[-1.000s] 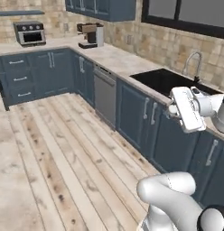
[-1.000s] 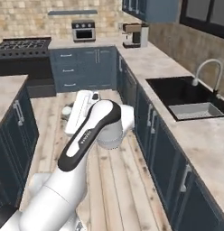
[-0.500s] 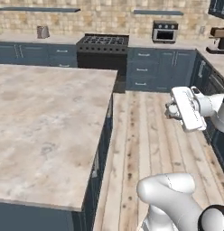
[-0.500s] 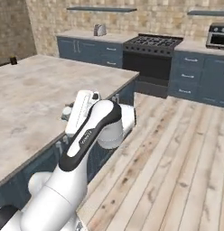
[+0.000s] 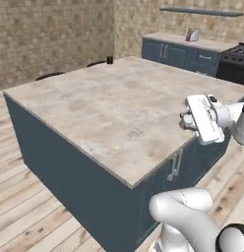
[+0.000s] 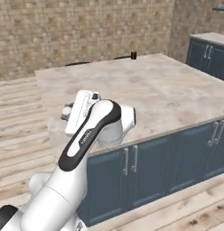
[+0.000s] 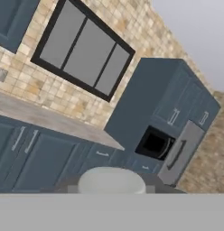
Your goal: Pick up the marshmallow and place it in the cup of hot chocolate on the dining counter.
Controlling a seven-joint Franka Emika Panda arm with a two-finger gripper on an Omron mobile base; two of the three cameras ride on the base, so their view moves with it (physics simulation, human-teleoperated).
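The dining counter (image 5: 109, 103) (image 6: 145, 90) stretches out ahead of me, a beige marbled top on a dark blue base. At its far edge stands the cup of hot chocolate (image 5: 110, 59) (image 6: 133, 55), small and dark. My gripper (image 5: 186, 120) (image 6: 67, 112) hovers over the counter's near edge, far from the cup. It is shut on the marshmallow (image 5: 188, 119) (image 7: 111, 180), a pale short cylinder between the fingertips. The hand view looks away from the counter, toward wall cabinets.
Black stools (image 5: 50, 75) stand along the island's far side, in front of a tan brick wall. At the back right are a blue wall counter with a toaster (image 5: 193, 34) and a stove (image 5: 236, 53). Wood floor surrounds the island.
The whole picture has swung: the base turned from the sink counter, past the stove, to face the island. The arm keeps its pose and still holds the marshmallow.
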